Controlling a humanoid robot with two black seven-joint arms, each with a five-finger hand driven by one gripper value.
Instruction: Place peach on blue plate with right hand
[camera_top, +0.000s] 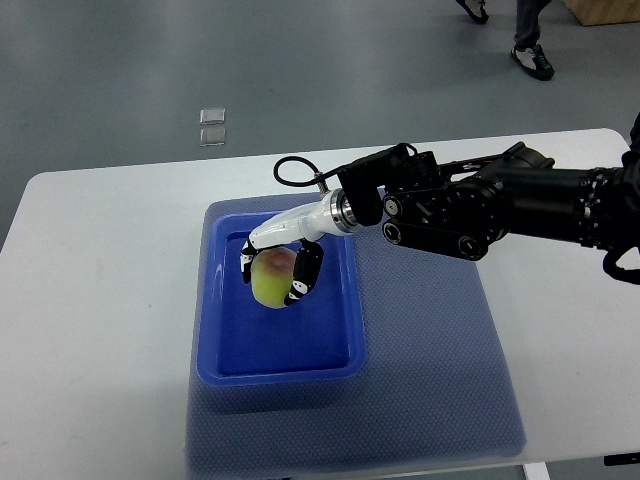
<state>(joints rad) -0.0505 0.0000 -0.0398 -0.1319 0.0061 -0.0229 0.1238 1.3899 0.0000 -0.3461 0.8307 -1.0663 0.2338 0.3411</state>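
Nearest to me, at the bottom edge, a blue-grey mat (430, 400) is lying across the white bench (90, 300), and the blue plate (345, 300), really a shallow rectangular tray with a raised rim, is sitting on the mat's left part. Its long axis is running away from me, toward the far side of the bench.

The right arm (500, 205) is reaching in from the right edge, and the right robot hand (278, 262) is hanging over the far half of the plate. Its fingers are curling around the peach (270, 278), a yellow-green fruit with a reddish blush, gripping it from above and from the sides. So the peach is sitting inside the hand, directly over the plate's floor and well within the rim. Whether it is already touching the floor or hanging just above it, I cannot tell from this angle.

The relation that matters is straight down: the plate is lying right beneath the fruit, so I judge that no sideways travel is needed, only a short lowering and then a spreading of the fingers.

The left arm is not showing anywhere. Beyond the bench, a person's shoes (530, 58) are standing on the grey floor.
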